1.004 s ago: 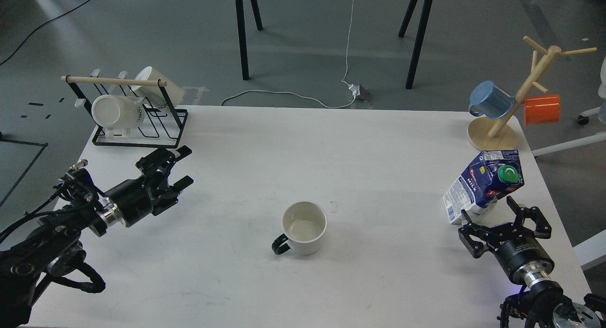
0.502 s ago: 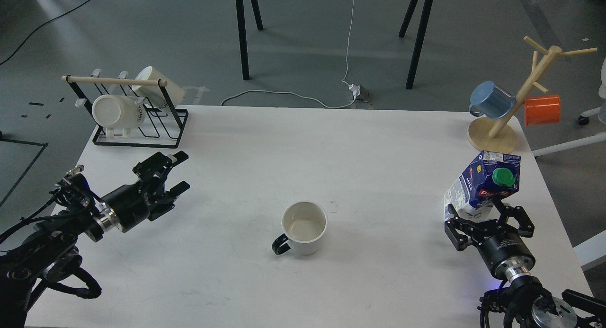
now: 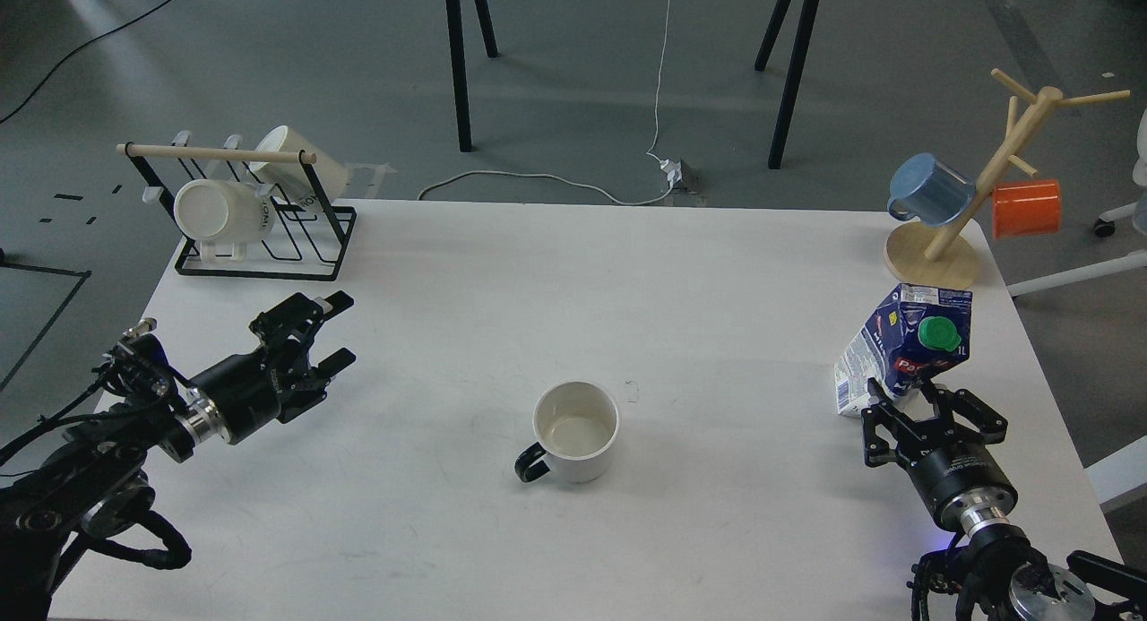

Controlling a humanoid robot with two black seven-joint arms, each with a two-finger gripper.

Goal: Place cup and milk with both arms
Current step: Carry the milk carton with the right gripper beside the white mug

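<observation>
Head view, and it's the only one. The right end effector point(image 3: 929, 412) is low at the foot of the milk point(image 3: 905, 348), its fingers either side of the carton's base and apparently clamped on it, though from here I can't see the contact itself. The carton leans rather than standing straight: dark blue and white, gable top, round green cap facing us, near the table's point(image 3: 502, 271) right edge and just in front of the wooden mug tree point(image 3: 972, 186).

Over on the left, the left end effector point(image 3: 318, 334) hangs above the table with its fingers apart, holding nothing, well away from the cup point(image 3: 575, 431). That cup sits upright near the middle front: white body, pale cream inside, black loop handle pointing front-left.

The step looks like securing the milk. My read is that a grip this low on a tall, tilted carton invites it to swing, so bring it upright gently before carrying it. For the cup, the left arm would do well to come in from the handle side.
</observation>
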